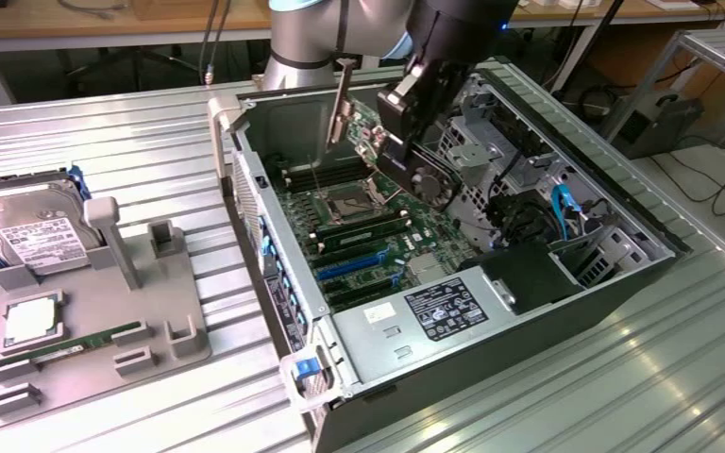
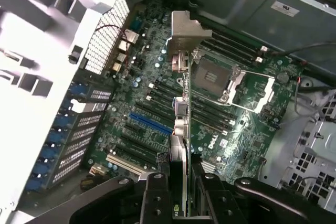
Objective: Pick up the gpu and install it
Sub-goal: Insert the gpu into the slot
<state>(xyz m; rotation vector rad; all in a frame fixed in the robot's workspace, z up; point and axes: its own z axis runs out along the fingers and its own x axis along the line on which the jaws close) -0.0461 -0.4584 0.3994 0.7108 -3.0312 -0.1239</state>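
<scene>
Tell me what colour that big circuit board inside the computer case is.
The circuit board is dark green, seen best in the wrist view.

Green motherboard (image 2: pixel 252 135), blue slot (image 2: pixel 150 123), silver bracket (image 2: pixel 185 30) on the gpu (image 2: pixel 181 114).

Robotics lab, metal workbench (image 1: pixel 110 142), opened computer case (image 1: pixel 381 354)

One computer case (image 1: pixel 388 366), one gpu (image 2: pixel 181 103), one gripper (image 2: pixel 181 203), one hard drive (image 1: pixel 35 236), one processor chip (image 1: pixel 33 321), one RAM stick (image 1: pixel 73 344), one grey holder (image 1: pixel 148 321), one worktop (image 1: pixel 110 132).
</scene>
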